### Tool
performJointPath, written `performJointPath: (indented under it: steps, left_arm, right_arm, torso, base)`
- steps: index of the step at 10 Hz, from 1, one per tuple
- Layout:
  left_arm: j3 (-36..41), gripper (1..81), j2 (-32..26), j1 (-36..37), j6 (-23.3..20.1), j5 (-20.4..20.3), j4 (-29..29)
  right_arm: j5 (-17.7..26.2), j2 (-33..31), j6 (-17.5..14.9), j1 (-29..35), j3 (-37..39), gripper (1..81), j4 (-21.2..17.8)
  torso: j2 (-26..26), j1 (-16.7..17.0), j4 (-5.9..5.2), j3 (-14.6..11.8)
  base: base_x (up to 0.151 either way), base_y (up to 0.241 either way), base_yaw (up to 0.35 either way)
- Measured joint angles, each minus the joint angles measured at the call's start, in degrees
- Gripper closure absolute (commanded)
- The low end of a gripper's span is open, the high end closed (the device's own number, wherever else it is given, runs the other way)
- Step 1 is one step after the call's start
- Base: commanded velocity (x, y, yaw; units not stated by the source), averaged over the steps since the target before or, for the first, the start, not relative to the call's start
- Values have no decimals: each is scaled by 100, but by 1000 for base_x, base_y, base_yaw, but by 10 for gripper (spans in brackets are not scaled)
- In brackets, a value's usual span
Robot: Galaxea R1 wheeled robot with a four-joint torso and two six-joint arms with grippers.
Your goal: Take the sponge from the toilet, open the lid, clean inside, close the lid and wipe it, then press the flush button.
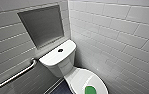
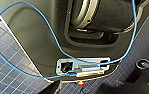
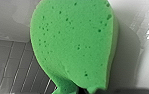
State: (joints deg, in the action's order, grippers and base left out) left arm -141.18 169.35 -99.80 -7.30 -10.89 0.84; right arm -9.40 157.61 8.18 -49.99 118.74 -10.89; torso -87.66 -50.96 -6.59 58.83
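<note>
The white toilet (image 1: 62,62) stands in the corner of a tiled room, its lid (image 1: 81,76) down. The dark round flush button (image 1: 60,50) sits in the middle of the tank top. In the head view the bright green sponge (image 1: 90,89) shows on the front part of the lid, at the picture's lower edge. The right wrist view has the sponge (image 3: 72,42) very close, its porous face towards the camera. The foam is creased and pinched at one end, where my right gripper (image 3: 83,91) is shut on it. White ceramic lies behind it.
A metal grab bar (image 1: 15,76) runs along the left wall, below a flat framed panel. White tiled walls close in on both sides of the toilet. The floor (image 1: 61,88) is dark tile. In the left wrist view a blue cable (image 2: 52,37) loops over the robot's dark body above the floor tiles (image 2: 5,72).
</note>
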Motion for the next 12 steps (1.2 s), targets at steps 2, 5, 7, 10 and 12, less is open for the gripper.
performJointPath:
  steps: [2, 5, 7, 10, 12]
  left_arm:
    - [0, 10, 2, 0, 0, -2, 0]
    - [0, 10, 30, 2, -13, -7, 6]
    - [0, 10, 61, 2, -18, -18, 6]
    - [157, 10, 5, 35, -18, -55, 54]
    - [566, 10, -182, 121, -18, -57, 105]
  right_arm:
    - [11, -41, 2, 5, -60, 811, 2]
    - [163, -594, 0, 33, -717, 811, 17]
    - [146, -1141, 5, 177, -1625, 811, 23]
    - [43, -1965, 5, 223, -2744, 811, 34]
    - [-29, -2586, 11, -141, -2822, 811, 33]
  torso:
    - [0, 0, 0, 2]
    - [0, 0, 2, 2]
    - [0, 0, 2, 2]
    - [0, 0, 0, 2]
    - [0, 0, 2, 2]
  base:
    - [0, 0, 0]
    - [0, 0, 0]
    - [0, 0, 0]
    - [0, 0, 0]
    - [0, 0, 0]
